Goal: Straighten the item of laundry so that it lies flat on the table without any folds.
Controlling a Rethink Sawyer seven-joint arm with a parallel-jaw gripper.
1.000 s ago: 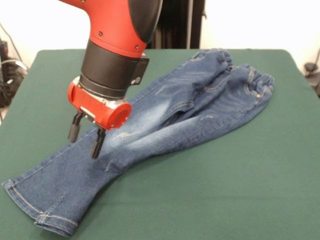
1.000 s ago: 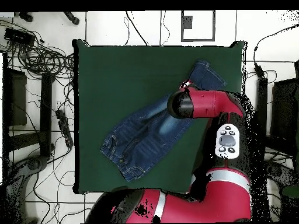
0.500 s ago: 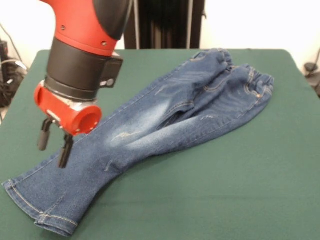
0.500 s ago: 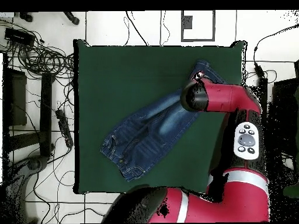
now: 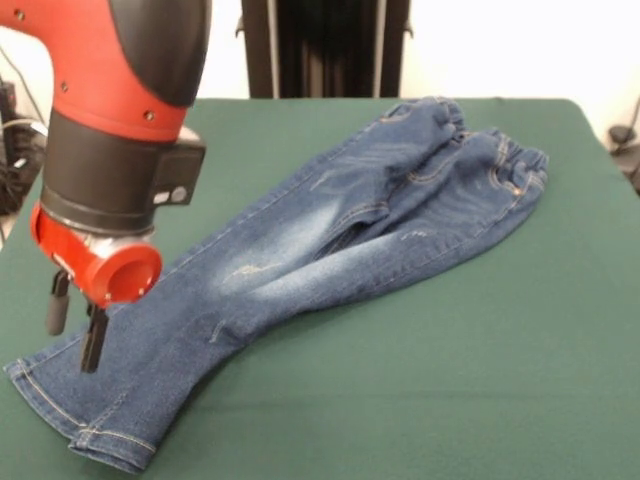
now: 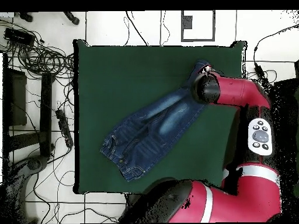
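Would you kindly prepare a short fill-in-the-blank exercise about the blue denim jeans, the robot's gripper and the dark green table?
1. The blue denim jeans lie on a dark ____ felt-like table.
2. The red and black arm's gripper hovers with its fingers ____ over the hem end of the legs.
3. The two legs lie ____ each other rather than spread apart.

Missing words: green; open; over
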